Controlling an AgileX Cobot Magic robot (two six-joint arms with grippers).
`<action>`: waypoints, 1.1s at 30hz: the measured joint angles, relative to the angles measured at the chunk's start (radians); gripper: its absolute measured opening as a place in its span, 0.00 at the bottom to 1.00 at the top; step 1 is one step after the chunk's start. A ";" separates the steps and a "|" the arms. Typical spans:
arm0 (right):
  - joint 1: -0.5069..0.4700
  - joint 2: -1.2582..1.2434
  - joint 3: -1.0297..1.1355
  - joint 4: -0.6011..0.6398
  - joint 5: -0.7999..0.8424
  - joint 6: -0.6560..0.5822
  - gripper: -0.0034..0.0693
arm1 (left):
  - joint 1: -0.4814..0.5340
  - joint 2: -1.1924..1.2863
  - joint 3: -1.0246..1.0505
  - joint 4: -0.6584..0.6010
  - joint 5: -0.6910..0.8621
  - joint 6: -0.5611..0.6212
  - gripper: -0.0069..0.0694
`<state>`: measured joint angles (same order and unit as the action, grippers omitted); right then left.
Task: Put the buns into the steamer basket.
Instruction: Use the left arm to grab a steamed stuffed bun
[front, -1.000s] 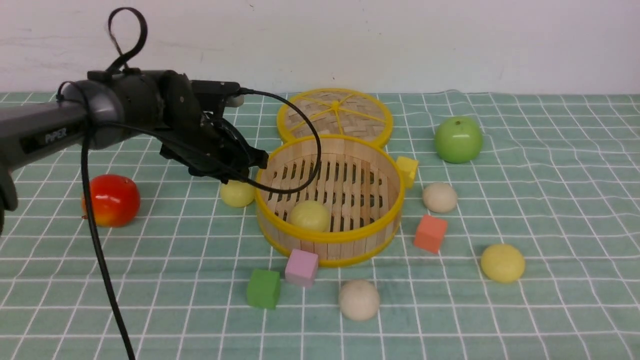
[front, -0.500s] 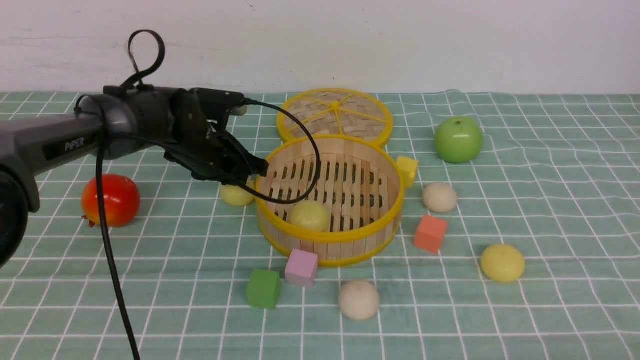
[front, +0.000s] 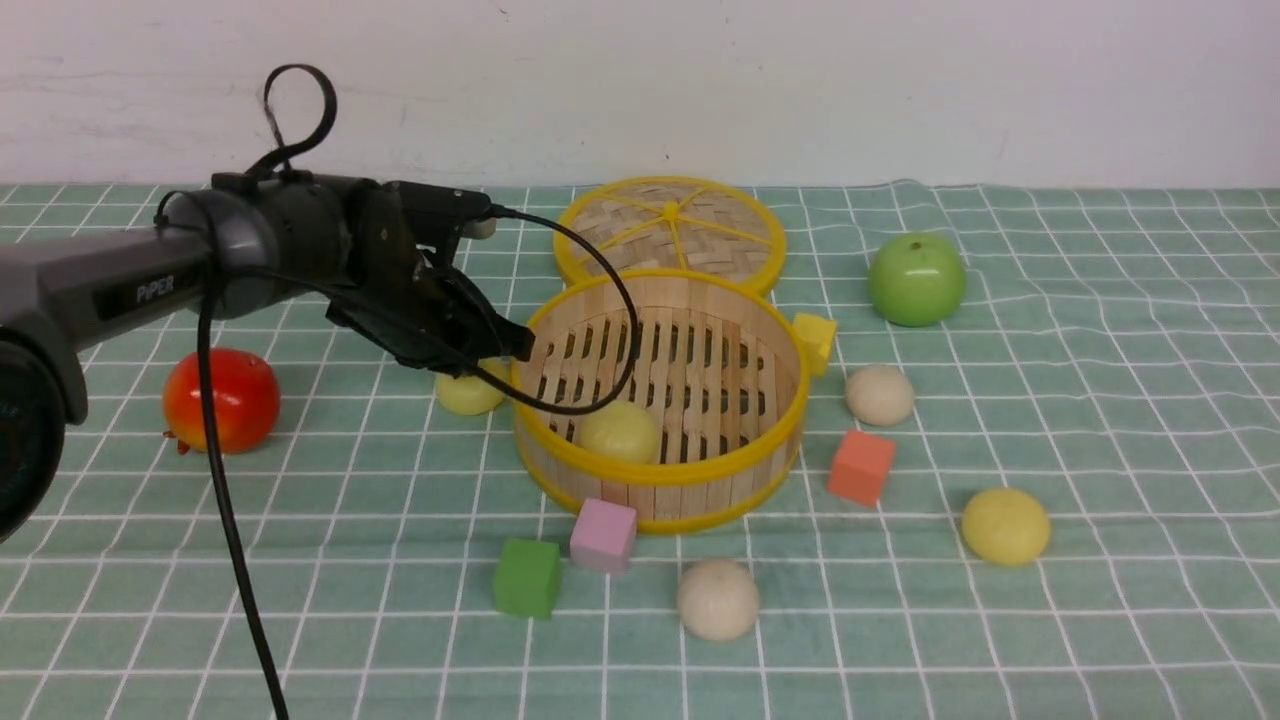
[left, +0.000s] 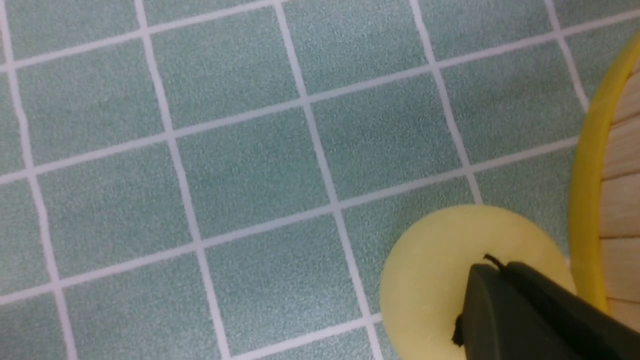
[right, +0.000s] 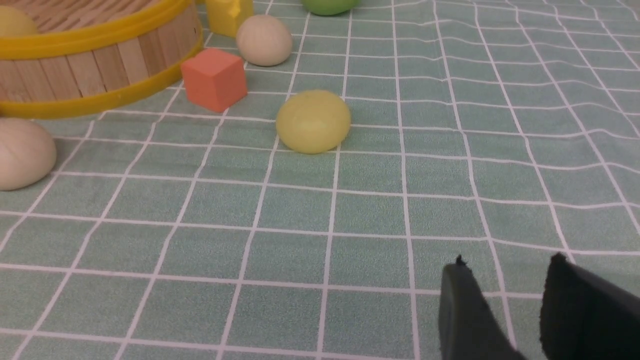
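- The green checked tablecloth (front: 1100, 620) carries everything; four of the five buns lie on it outside the basket.
- The left arm (front: 100, 285) reaches across from the robot's left, its wrist pitched down toward the basket's left side.
- The steamer basket (front: 660, 470) stands upright at centre, with its woven lid (front: 670, 225) lying flat behind it. The basket holds one pale yellow bun, the housed bun (front: 620, 430), near its front wall.
- The left gripper (front: 512, 345) hangs over the target bun (front: 465, 393). Its jaws are pressed together, with no gap showing in the left wrist view, and the joined tips sit over the bun's top. The bun spreads wide to either side of the tips, so it does not look clasped.
- The right gripper (right: 507, 262) rests low over bare cloth, its jaws partly apart and holding nothing.
- The target bun is pale yellow and lies on the cloth just beside the basket's left wall.
- The far beige bun (front: 879, 394), the right yellow bun (front: 1005, 525) and the near beige bun (front: 717, 598) lie untouched.
- Step in hand, as I judge it: picking up the second bun.
- The next move probably calls for parting the jaws, straddling the bun's sides and closing gently, then lifting it clear of the yellow rim.
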<state>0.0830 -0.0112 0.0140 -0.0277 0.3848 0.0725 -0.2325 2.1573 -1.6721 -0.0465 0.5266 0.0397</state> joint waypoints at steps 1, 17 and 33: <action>0.000 0.000 0.000 0.000 0.000 0.000 0.38 | 0.000 0.000 -0.004 0.000 0.005 0.000 0.07; 0.000 0.000 0.000 0.000 0.000 0.000 0.38 | 0.000 -0.011 -0.054 0.003 0.066 0.000 0.36; 0.000 0.000 0.000 0.000 0.000 0.000 0.38 | 0.000 0.054 -0.059 0.018 0.015 0.000 0.41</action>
<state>0.0830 -0.0112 0.0140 -0.0277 0.3848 0.0725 -0.2325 2.2111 -1.7314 -0.0281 0.5415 0.0397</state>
